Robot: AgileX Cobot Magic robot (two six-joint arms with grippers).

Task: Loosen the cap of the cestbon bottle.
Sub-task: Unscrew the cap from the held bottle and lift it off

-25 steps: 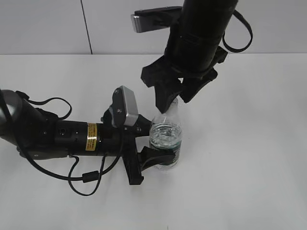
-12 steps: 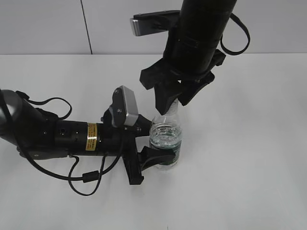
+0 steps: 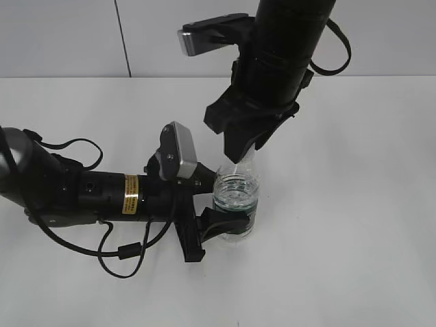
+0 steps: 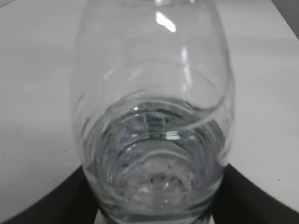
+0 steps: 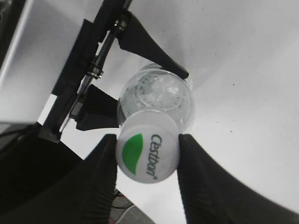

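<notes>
A plain white surface (image 3: 354,225) fills most of the exterior view. Behind it stands a pale grey wall (image 3: 61,34) with one dark vertical seam (image 3: 122,37). Lighting is even.

Clear cestbon bottle (image 3: 235,201) upright on table; white green-marked cap (image 5: 147,153) on.

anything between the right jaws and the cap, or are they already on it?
Nothing visible in the way. In the right wrist view the right gripper has a finger against each side of the cap. The left gripper holds the bottle lower down at the label band, well clear of the cap.
</notes>
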